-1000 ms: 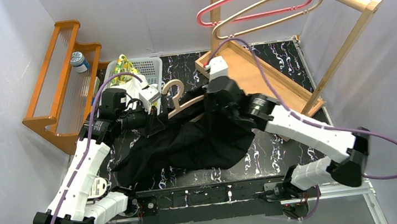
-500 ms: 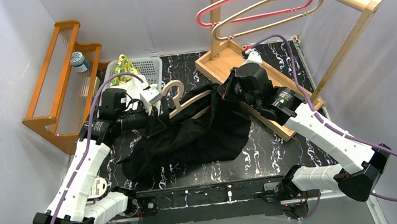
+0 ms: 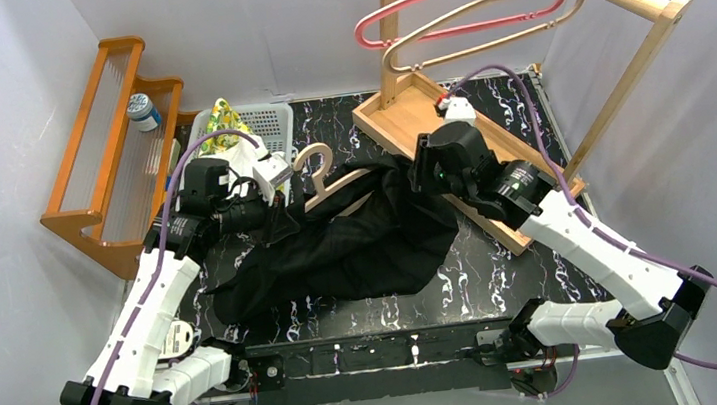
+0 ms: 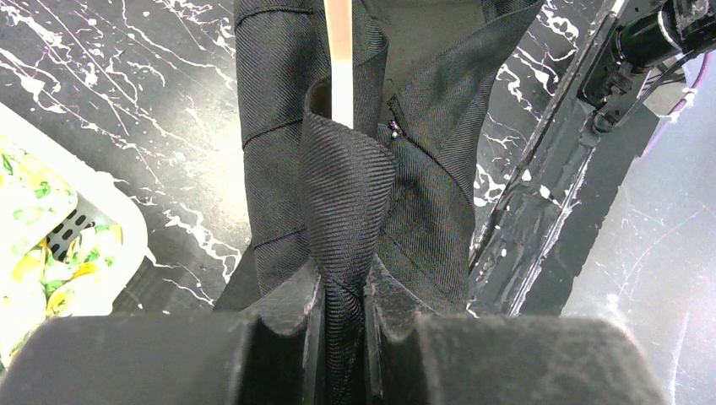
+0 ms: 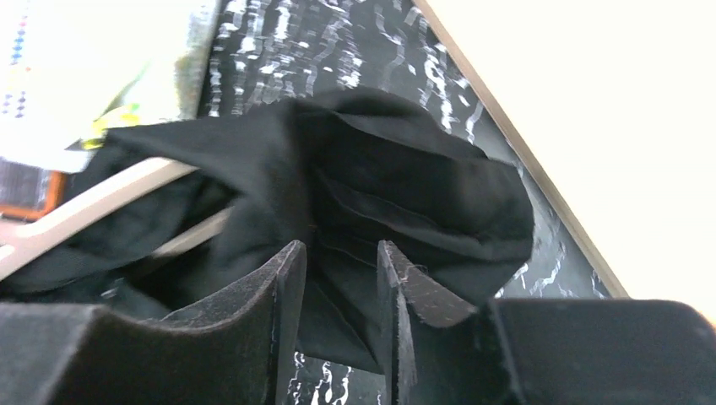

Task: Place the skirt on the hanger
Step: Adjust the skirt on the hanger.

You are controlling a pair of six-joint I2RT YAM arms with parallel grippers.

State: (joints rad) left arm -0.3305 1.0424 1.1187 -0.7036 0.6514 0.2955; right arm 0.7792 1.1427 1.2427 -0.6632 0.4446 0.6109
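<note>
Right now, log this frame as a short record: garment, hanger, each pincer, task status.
garment: black skirt, held up above the table
hanger: wooden hanger, held up with the skirt, arms partly covered by the skirt
left: left pincer shut on a fold of the skirt, beside the hanger's arm
right: right pincer with jaws apart at the skirt's other end, not clamping
status: skirt not yet properly on the hanger
</note>
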